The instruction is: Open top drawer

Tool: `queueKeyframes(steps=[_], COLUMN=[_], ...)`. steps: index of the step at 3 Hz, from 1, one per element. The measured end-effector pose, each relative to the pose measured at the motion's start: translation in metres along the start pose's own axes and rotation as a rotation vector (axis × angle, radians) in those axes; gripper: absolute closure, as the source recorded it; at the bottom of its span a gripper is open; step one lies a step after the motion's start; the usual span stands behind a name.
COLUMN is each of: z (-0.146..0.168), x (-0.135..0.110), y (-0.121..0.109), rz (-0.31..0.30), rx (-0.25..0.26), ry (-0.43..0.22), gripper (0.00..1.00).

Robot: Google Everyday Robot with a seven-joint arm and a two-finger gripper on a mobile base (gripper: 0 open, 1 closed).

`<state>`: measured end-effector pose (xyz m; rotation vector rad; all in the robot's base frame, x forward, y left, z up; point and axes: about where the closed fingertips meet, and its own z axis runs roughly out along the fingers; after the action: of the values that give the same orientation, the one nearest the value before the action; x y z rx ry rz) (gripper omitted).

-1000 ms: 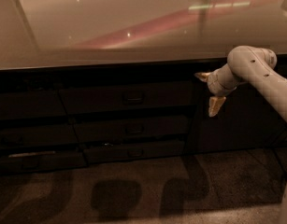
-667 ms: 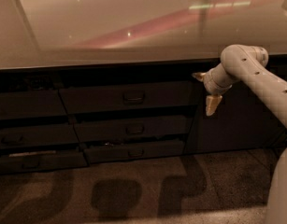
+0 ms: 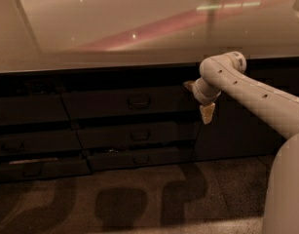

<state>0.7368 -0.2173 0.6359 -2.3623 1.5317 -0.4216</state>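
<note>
- The counter (image 3: 115, 28) filled the upper third of the camera view, with a bank of dark drawer fronts running beneath its front edge.
- The top drawer (image 3: 110, 105) lay directly under the counter edge in the middle column. Its front appeared flush with the neighbouring fronts, so it was judged fully shut.
- The small loop handle (image 3: 138, 101) sat at the centre of that front, with nothing touching it.
- Two shallower drawers, one (image 3: 115, 136) above the other (image 3: 115, 160), lay below the top drawer and carried similar handles. They were no part of the task.
- The arm (image 3: 256, 96) entered from the right, bending at an elbow close under the counter edge.
- The gripper (image 3: 197, 100) hung in front of the right end of the top drawer, to the right of the handle and clear of it.
- Its fingers stood spread, one tip pointing left and the other pointing down. Nothing was held between them.
- Progress, as judged: the approach was under way, but no part of the opening was done.
- The remaining steps were to press the fingers together at the drawer's right end and draw the drawer outward over the floor (image 3: 139, 204).
</note>
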Motion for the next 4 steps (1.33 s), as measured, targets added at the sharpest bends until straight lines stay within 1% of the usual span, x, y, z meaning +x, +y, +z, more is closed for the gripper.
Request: queueKeyframes(steps=[1, 2, 4], z=[0.0, 0.0001, 0.0001], x=[0.0, 0.0, 0.0], y=[0.0, 0.0, 0.0001], rz=[0.0, 0.0, 0.0], rx=[0.0, 0.0, 0.0], ry=[0.0, 0.0, 0.0], gripper=[0.0, 0.19, 0.65])
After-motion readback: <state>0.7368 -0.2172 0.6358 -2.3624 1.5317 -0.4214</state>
